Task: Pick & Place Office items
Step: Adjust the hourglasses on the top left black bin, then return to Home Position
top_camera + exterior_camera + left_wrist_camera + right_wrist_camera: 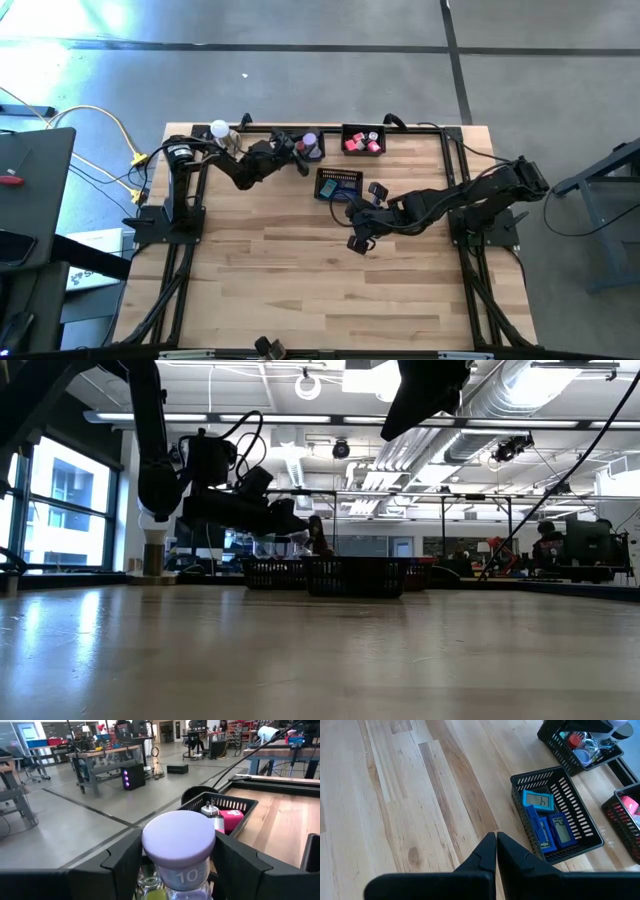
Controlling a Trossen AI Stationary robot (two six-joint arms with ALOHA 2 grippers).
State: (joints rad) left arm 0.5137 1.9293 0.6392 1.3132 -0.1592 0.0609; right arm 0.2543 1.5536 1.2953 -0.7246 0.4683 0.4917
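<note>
Holding a lavender-capped clear bottle [179, 851] between the two dark fingers [117, 870] of the left gripper [303, 150], cap marked "10", poised over the far black mesh tray [309, 146] at the table's far edge. Showing in that tray, from the right wrist view, red, teal and clear small pieces [583, 746]. Sitting just beside it along the far edge, a second black mesh tray [362, 139] carrying pink-red cubes [353, 144]; from the left wrist view, one pink cube [232, 817] and a small silver-topped piece [210, 810] lying inside. Resting nearer the table's middle, a third black mesh tray [559, 815] containing dark blue rectangular blocks [549, 830] and one lighter blue block [538, 800], each with a pale display face. Hanging over bare wooden table [300, 290] near that third tray, the right gripper [496, 845], fingers pressed together on nothing. Standing at the table's far left corner, a clear container with a round white lid [218, 128].
</note>
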